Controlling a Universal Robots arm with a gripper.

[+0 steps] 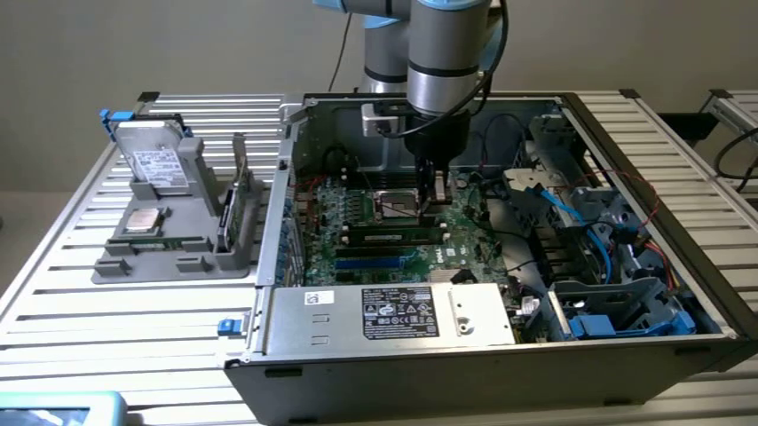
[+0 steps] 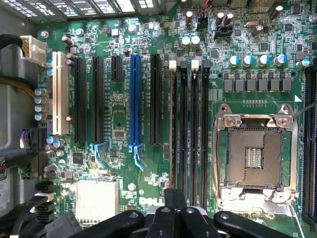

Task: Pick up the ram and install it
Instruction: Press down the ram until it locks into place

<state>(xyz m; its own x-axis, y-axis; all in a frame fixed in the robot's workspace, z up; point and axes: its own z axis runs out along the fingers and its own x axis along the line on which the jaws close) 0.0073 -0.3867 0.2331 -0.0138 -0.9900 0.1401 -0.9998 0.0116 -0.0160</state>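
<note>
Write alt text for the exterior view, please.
A robot arm's shut gripper reaches into an open computer case, just above the green motherboard. A grey tray of parts sits at the exterior view's left.

A slatted metal surface [image 1: 177, 319] of pale parallel rails carries everything. On it, toward the exterior view's right, rests an open computer case [image 1: 474, 355] lying on its side. Just beside the case, on the exterior view's left, sits a grey parts holder [image 1: 154, 257] directly on the rails, with a silver hard drive [image 1: 154, 164] leaning upright in it. At the near corner on the exterior view's left, a light blue object [image 1: 59, 410] lies at the surface's edge
</note>
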